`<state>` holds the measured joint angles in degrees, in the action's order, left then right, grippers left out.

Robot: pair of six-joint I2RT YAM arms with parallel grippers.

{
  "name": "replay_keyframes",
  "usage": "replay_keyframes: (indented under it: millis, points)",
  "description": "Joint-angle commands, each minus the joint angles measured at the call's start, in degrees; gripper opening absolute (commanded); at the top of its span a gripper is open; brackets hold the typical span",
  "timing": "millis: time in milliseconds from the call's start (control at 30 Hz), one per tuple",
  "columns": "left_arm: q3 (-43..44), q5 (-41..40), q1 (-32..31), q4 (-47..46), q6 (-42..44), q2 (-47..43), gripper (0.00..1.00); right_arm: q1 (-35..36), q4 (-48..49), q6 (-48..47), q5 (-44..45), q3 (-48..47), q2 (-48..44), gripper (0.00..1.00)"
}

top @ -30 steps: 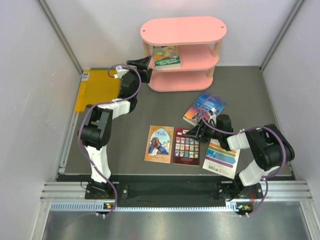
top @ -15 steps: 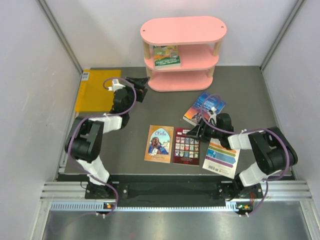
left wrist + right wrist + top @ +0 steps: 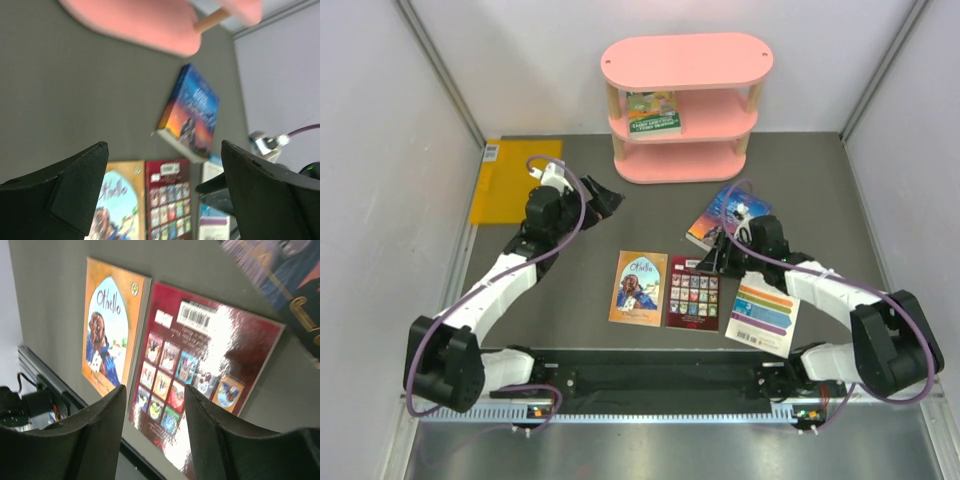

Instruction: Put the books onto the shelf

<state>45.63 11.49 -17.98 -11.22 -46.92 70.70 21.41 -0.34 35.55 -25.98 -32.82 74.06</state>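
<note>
Dark grey worktop (image 3: pixel 800 190) carries everything. Pink shelf (image 3: pixel 685 60) stands at the far middle: 3 oval boards, light wood posts. Flat yellow-orange sheet (image 3: pixel 510 180) lies at the far left.

Books, 5 thin ones: green book (image 3: pixel 653 113) lies flat on the shelf's middle board, left part. Other 4 are flat on the worktop:
- blue book (image 3: pixel 727 215) is nearest the shelf, skewed, apart from the rest
- orange book (image 3: pixel 638 288) & dark red book (image 3: pixel 693 299) lie side by side, long edges just about touching
- white striped book (image 3: pixel 763 315) is right of those, tilted, partly under the R arm (image 3: pixel 820 285)

L fingers (image 3: pixel 70 190) are spread as wide as they go w/ nothing btwn them. They're over bare worktop btwn the sheet and the shelf's foot, pointing toward the blue book.

R fingers (image 3: pixel 95 430) are about half apart, nothing btwn them, low over the dark red book's far right corner. Contact w/ the cover: can't tell. R wrist view shows glare on that cover, plus a barcode and a grid of small pics
</note>
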Motion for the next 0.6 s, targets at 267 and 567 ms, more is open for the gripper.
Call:
replay_keyframes:
  millis: [267,567]
  points:
    - [-0.45,2.22,-1.97,32.47,9.47,0.13,0.08,10.58,-5.38,2.94,3.48,-6.02,3.97,0.49]
    - [4.55,-2.52,-8.82,41.54,15.27,8.92,0.0,16.47,3.23,9.0,0.49,-10.77,13.2,0.49]
